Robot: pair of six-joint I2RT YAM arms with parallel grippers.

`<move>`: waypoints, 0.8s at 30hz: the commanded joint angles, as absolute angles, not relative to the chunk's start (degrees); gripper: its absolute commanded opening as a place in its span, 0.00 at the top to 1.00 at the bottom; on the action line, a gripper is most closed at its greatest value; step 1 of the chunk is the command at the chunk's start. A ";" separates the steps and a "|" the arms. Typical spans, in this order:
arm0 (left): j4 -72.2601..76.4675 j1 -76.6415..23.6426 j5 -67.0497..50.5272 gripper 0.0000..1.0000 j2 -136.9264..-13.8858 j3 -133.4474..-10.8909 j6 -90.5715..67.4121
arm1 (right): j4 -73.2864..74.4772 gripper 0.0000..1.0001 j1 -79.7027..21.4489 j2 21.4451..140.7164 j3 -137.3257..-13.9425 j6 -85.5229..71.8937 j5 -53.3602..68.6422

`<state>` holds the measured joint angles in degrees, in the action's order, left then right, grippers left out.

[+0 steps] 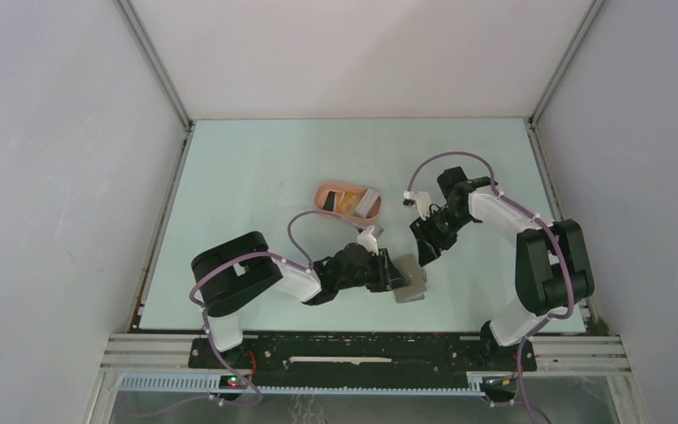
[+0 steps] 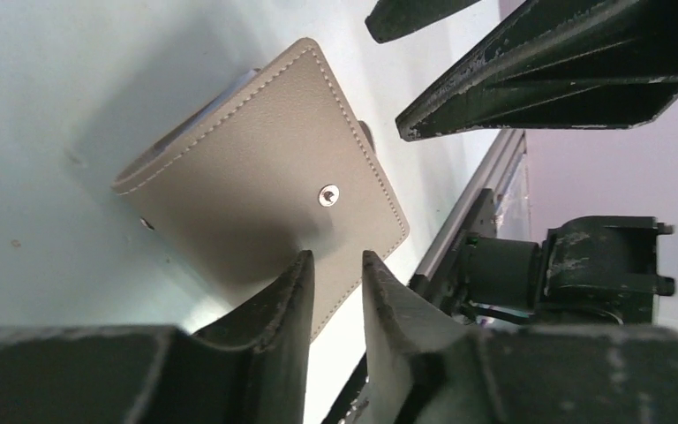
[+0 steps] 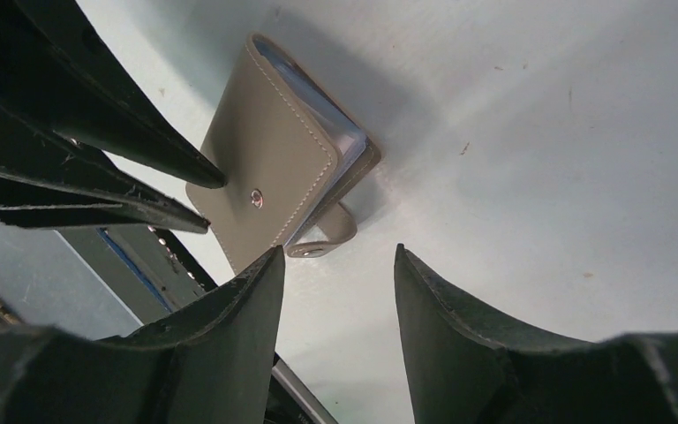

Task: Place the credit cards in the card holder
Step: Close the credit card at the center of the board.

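Top view: a pink tray (image 1: 322,196) sits in the middle of the table (image 1: 256,168) w/ a yellow-orange card (image 1: 347,203) and a whitish-grey card (image 1: 369,206) lying in it, so those still have to go into the card holder. The card holder, a grey wallet (image 1: 410,287), lies flat nearer the arm bases, well apart from the tray. The left gripper (image 1: 395,272) is at its edge and the right gripper (image 1: 425,253) is just beyond it. Prob. both are there to open the wallet so the credit cards can go in.

Left wrist: wallet cover is down, snap stud (image 2: 327,195) facing up. The fingers (image 2: 291,300) stand close together w/ a narrow gap at the wallet's near corner, likely to pin or lift the cover. Can't tell if they actually pinch it.

Right wrist: the jaws stand apart w/ only bare table btwn them, nothing held. The strap tab (image 3: 322,240) hangs unsnapped just beside one finger, and pale sleeve edges show at the wallet's open side. Looks placed to grip the wallet and help open it.
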<state>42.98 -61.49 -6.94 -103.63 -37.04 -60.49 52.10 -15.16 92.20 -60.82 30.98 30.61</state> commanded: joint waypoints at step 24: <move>38.36 -61.79 -0.71 0.75 -102.05 -36.29 -57.48 | 50.00 0.60 -20.94 89.88 -57.90 28.46 19.19</move>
<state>39.81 -61.67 -3.29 -104.09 -37.41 -59.48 49.98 -22.04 93.10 -58.06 28.75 19.07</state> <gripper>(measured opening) 0.252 0.405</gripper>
